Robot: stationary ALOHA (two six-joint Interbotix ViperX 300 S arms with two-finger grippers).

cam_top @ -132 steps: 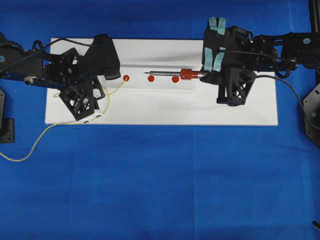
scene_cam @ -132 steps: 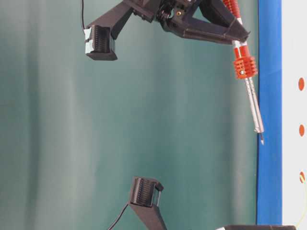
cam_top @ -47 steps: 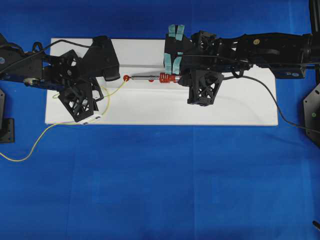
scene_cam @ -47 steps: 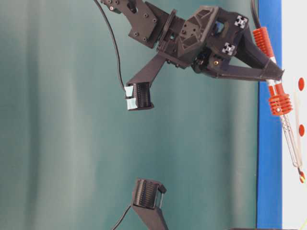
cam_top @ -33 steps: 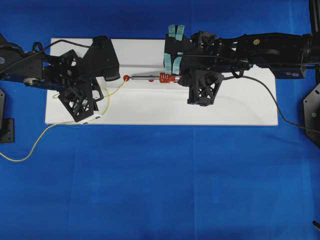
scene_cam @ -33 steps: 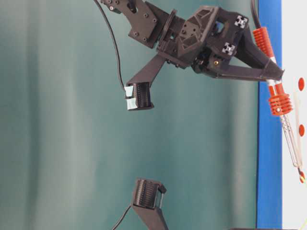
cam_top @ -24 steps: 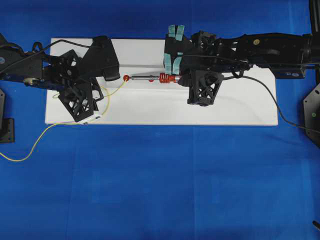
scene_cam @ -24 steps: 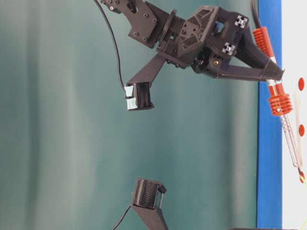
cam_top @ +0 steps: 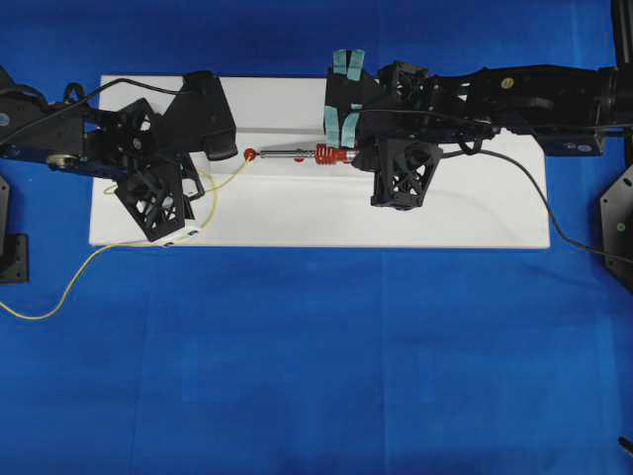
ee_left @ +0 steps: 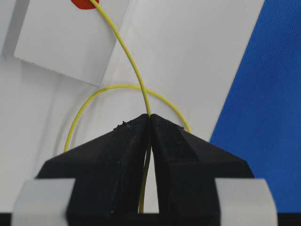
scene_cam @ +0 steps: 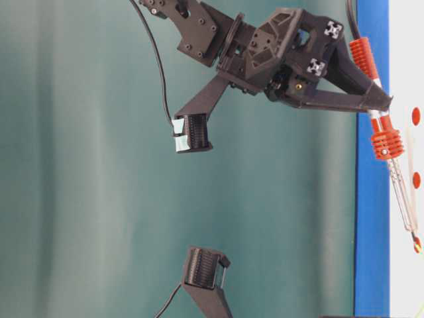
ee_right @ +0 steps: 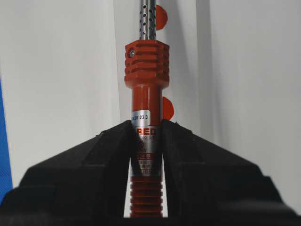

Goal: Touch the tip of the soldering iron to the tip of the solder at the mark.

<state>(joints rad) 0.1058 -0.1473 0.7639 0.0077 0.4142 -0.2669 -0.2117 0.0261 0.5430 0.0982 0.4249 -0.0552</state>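
My right gripper (ee_right: 146,125) is shut on the red-orange handle of the soldering iron (ee_right: 146,61), which lies level and points left over the white board (cam_top: 297,213). Overhead, the iron's silver shaft (cam_top: 292,153) ends with its tip at the leftmost red mark (cam_top: 250,154). The thin yellow solder (ee_left: 127,56) is pinched in my shut left gripper (ee_left: 149,117) and runs up to that red mark (ee_left: 83,4). From table level, the iron's tip (scene_cam: 415,240) sits at the mark beside the solder's end; whether they touch I cannot tell.
Two more red marks (ee_right: 161,16) (ee_right: 168,109) lie beneath the iron. The solder loops behind my left gripper and trails off the board onto the blue cloth (cam_top: 40,312). The iron's black cord (cam_top: 534,188) hangs to the right.
My right gripper has carried the iron leftward from the right marks to the left mark. Over the last second nothing has visibly moved.
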